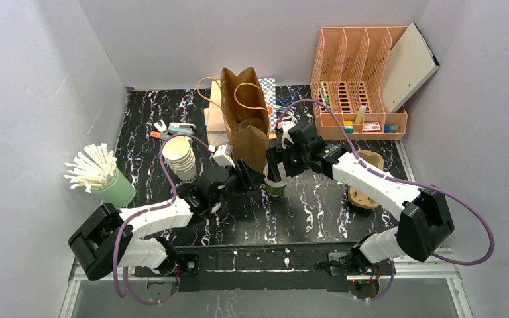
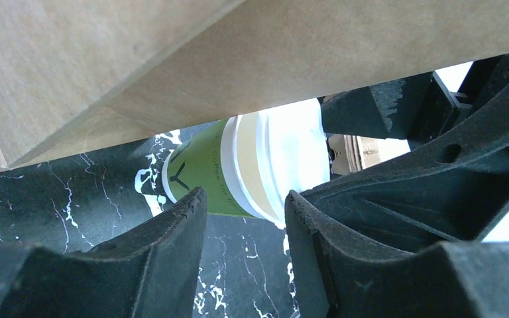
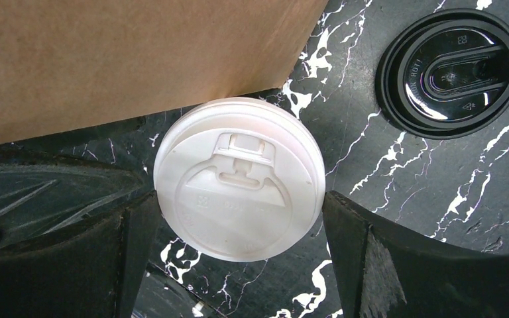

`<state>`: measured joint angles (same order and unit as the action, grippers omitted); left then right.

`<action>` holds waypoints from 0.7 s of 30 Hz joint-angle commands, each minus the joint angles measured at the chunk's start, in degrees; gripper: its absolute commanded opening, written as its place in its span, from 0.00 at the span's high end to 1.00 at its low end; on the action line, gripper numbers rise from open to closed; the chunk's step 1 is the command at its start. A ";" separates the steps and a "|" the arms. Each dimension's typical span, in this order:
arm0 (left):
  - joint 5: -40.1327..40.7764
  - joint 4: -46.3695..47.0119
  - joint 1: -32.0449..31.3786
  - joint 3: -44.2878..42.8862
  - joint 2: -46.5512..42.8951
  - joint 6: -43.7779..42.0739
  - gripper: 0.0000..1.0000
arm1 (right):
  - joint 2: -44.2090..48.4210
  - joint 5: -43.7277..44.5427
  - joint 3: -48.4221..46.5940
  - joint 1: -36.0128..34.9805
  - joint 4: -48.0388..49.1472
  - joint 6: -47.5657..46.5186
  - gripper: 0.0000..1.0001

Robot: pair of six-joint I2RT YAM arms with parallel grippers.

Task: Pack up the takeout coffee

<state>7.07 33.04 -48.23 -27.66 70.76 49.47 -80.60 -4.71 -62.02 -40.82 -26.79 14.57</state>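
I see one takeout coffee [image 1: 276, 188]: a small paper cup with a green side and dark lettering, capped by a round white sip lid [image 3: 238, 179] with its tab pressed shut. It stands upright on the tabletop [image 3: 371, 165] straight below my right jaws. The lid fills the gap between them, with its rim just beside each. It also sits just ahead of my left jaws, beyond their tips and not between them.

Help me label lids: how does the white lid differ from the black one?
The white lid caps the green cup; the black lid lies loose on the marble table. The white lid sits between the fingers of the right pincer; the black lid lies outside them. Both are round sip lids.
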 commanded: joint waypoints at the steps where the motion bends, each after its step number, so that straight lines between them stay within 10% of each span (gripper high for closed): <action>1: 1.36 1.95 -0.30 -1.00 1.62 -0.22 0.57 | 0.97 -0.84 0.31 0.19 1.89 -0.99 0.02; 21: 2.85 4.76 -0.29 1.28 -2.97 0.91 0.66 | 0.85 -1.72 -0.07 0.21 1.39 -1.14 0.02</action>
<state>7.66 35.48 -48.23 -27.07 71.02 50.15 -80.60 -5.48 -62.00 -40.82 -26.76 14.33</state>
